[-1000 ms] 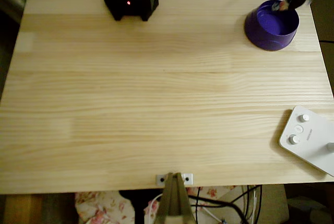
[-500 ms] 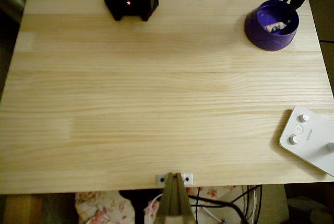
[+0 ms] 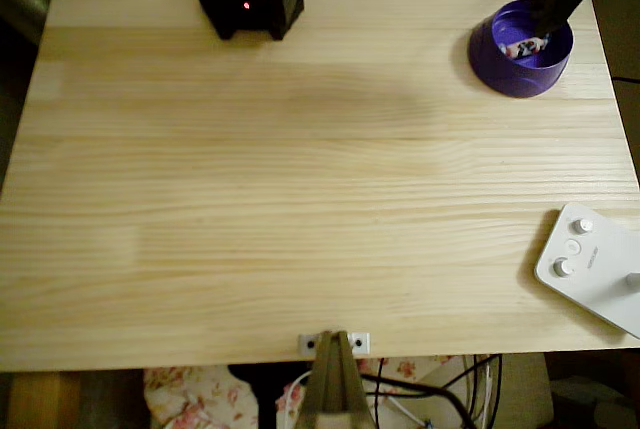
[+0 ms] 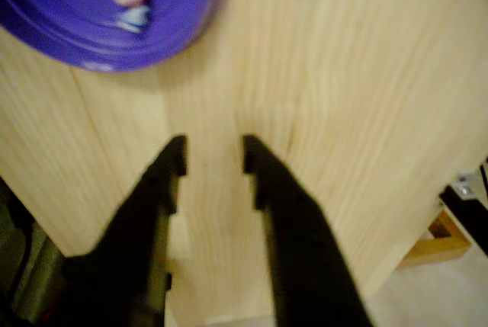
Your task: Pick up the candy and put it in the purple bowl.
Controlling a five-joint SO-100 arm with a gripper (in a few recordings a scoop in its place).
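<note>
- Candy point(image 3: 523, 47) now lying inside purple bowl point(image 3: 500, 59); a sec ago it hung pinched in gripper point(image 4: 214, 155) over the rim → drop done, task basically complete.
- Fingers apart, empty, off to the side over bare table point(image 3: 300, 169).
- Candy's long axis roughly left-right in overhead view; blurry, which end is which unclear.

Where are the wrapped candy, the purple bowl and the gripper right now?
Pinkish-white wrapped candy point(image 3: 523, 48), overhead view, wrapper middle.
Round purple plastic bowl point(image 3: 497, 61), overhead view, outer wall.
Black gripper point(image 4: 214, 155), wrist view, midway between open fingers.
</note>
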